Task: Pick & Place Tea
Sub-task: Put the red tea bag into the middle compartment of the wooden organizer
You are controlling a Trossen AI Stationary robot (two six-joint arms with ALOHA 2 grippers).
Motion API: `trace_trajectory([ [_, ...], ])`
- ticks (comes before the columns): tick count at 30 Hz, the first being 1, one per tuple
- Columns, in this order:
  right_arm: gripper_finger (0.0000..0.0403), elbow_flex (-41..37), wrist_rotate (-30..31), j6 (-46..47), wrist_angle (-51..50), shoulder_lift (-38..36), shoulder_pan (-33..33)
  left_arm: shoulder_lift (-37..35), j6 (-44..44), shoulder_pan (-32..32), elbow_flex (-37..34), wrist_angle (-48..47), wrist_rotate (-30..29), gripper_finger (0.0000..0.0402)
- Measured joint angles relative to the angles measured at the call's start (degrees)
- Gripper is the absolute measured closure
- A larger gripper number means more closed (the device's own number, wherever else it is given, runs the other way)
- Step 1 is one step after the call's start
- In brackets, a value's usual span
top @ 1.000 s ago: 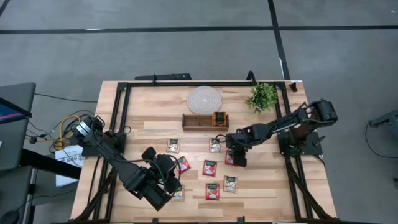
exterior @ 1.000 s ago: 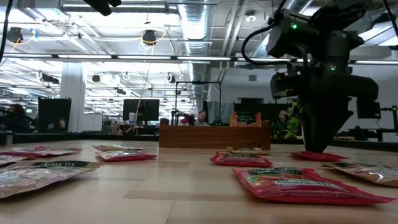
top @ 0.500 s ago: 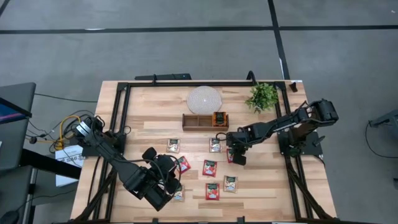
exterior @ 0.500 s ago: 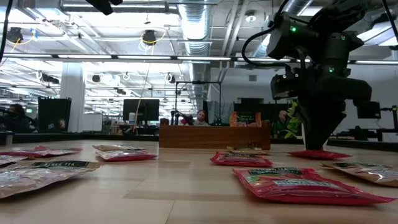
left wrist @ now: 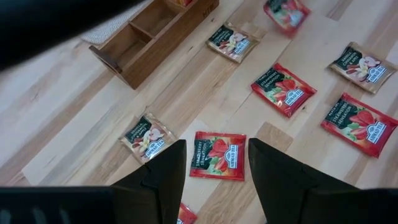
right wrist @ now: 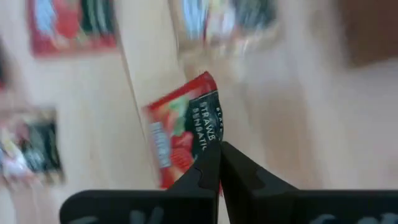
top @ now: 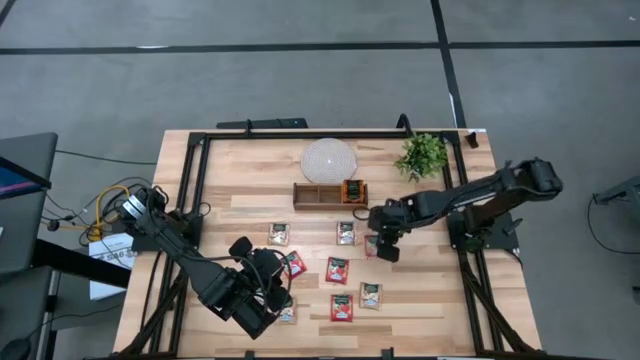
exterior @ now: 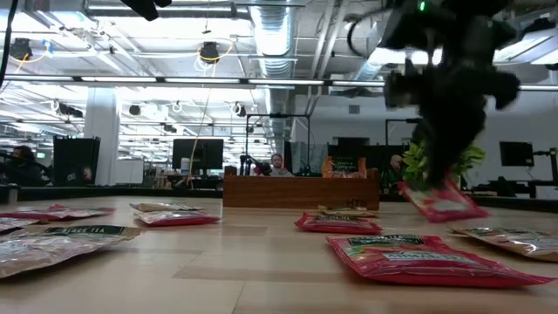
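Several tea sachets lie flat on the wooden table, among them red ones and pale ones. My right gripper hangs over the table's middle right, shut on a red sachet that is off the table. My left gripper hovers open near the front left, above a red sachet that lies between its fingers' lines, untouched. The brown wooden tray stands farther back. My right gripper pinches the red sachet at one edge between its two fingertips, coming from above and pointing down. The sachet hangs tilted below the fingers, lifted clear of the table.
A small green plant and a round pale disc stand behind the tray. Black frame rails run along the table's sides. More sachets lie toward the near edge.
My right gripper has shut on the red sachet and risen with it. The sachet, which lay flat on the table, now hangs tilted and clear of the wood. My left gripper has kept still.
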Motion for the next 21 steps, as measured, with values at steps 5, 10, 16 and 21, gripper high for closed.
trace_trajectory([
  [5, 0.0403, 5.06, 8.19, -1.5, -0.24, -4.5, 1.3, 0.0, 0.14, 0.02, 0.0, 0.02, 0.0, 0.0234],
  [10, 0.0403, 11.35, 17.28, -8.34, 1.57, -4.15, 1.41, 0.0, 0.14, 0.0, 0.0, -0.15, -0.02, 0.0234],
  [16, 0.0403, 17.6, 20.46, -16.54, 4.76, 1.14, -2.25, 0.0, 0.12, 0.02, 0.0, -0.2, -0.18, 0.0234],
  [21, 0.0403, 21.65, 20.26, -21.34, 4.62, 7.47, -5.19, -0.02, 0.12, 0.01, 0.0, -0.22, -0.45, 0.0234],
])
